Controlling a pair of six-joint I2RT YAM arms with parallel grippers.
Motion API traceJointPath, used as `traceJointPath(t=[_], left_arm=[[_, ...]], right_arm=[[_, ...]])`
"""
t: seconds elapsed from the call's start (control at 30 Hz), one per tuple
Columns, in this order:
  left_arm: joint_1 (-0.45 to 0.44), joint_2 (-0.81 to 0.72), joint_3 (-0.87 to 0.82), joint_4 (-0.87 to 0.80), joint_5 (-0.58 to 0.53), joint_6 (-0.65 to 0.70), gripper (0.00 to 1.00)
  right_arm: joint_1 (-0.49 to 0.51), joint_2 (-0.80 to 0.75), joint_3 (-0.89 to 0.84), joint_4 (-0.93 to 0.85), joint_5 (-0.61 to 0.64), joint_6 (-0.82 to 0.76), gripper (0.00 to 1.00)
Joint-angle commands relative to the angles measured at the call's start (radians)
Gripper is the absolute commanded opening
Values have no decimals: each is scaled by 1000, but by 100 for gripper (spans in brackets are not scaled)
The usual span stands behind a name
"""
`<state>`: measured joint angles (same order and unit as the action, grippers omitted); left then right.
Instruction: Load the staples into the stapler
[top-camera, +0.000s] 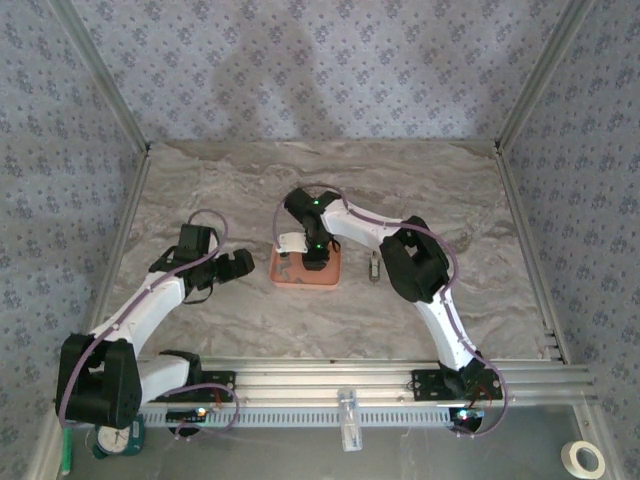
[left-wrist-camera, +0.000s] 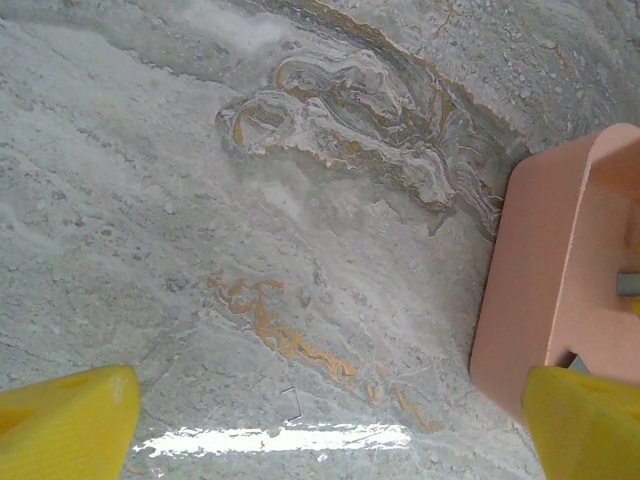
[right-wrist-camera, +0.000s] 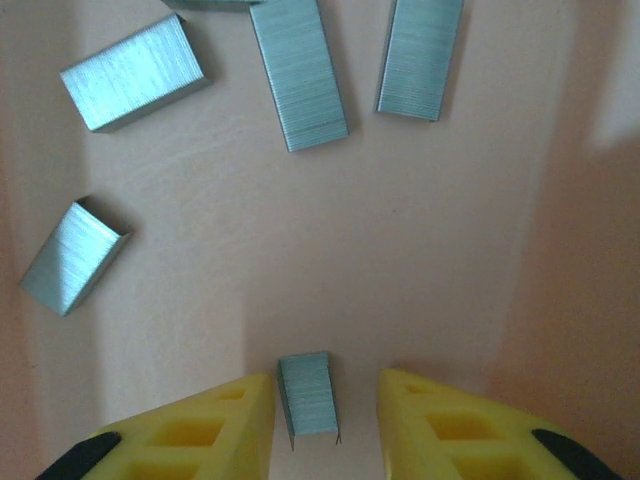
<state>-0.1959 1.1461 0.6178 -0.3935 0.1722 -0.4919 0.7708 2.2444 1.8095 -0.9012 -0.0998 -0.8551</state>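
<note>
- The right gripper (right-wrist-camera: 326, 382) is down inside the salmon-pink tray (right-wrist-camera: 420, 260), with its yellow fingers (right-wrist-camera: 225, 420) pointing at the tray floor.
- Its jaws are partly spread and bracket one short strip (right-wrist-camera: 308, 393) of grey staples. The strip sits close to the left-hand finger in the right wrist view. There is a clear gap to the other finger, so nothing is pinched yet.
- The rest of the staples (right-wrist-camera: 298, 72) lie loose on the tray floor, farther from the gripper. Two long strips lie side by side near the top of the right wrist view, with a blockier piece to their left. Another piece is tipped on its side toward the left wall. Two of them touch at the top edge of the view.
- From the top camera, the tray (top-camera: 285, 280) sits near the middle of the marbled desk (top-camera: 250, 190). The right arm arches over it, and the right gripper (top-camera: 317, 262) is lowered into its right half.
- A small greyish object stands on the desk just right of the tray. It appears to be the stapler (top-camera: 374, 266), but it is too small to tell whether it is open.
- The left gripper (top-camera: 236, 263) hovers above bare desk, just left of the tray.
- In the left wrist view the left gripper (left-wrist-camera: 330, 430) has its jaws spread wide and holds nothing. The desk (left-wrist-camera: 200, 200) is below it, and the tray's outer wall (left-wrist-camera: 520, 280) stands beside one fingertip.
</note>
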Motion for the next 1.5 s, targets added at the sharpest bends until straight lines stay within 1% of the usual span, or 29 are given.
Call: traceJointPath(t=[0.0, 0.1, 0.3, 0.37, 0.57, 0.87, 1.27, 1.47], left_arm=[[9, -11, -7, -7, 14, -5, 98], [9, -13, -7, -7, 13, -5, 97], [9, -19, -8, -7, 11, -4, 97], [9, -22, -7, -6, 10, -4, 97], [9, -25, -16, 2, 5, 1, 97], [9, -22, -24, 20, 6, 5, 97], [8, -27, -30, 43, 10, 10, 96], [9, -55, -36, 51, 10, 12, 95]], right_arm=[[5, 28, 8, -23, 26, -37, 33], [4, 38, 9, -25, 28, -38, 31], [4, 44, 12, -38, 25, -38, 19], [3, 41, 16, -45, 23, -38, 18], [0, 5, 9, -40, 7, -39, 16], [-9, -77, -63, 16, -36, -14, 16], [-36, -159, -118, 56, -114, 96, 16], [-43, -195, -149, 43, -113, 151, 16]])
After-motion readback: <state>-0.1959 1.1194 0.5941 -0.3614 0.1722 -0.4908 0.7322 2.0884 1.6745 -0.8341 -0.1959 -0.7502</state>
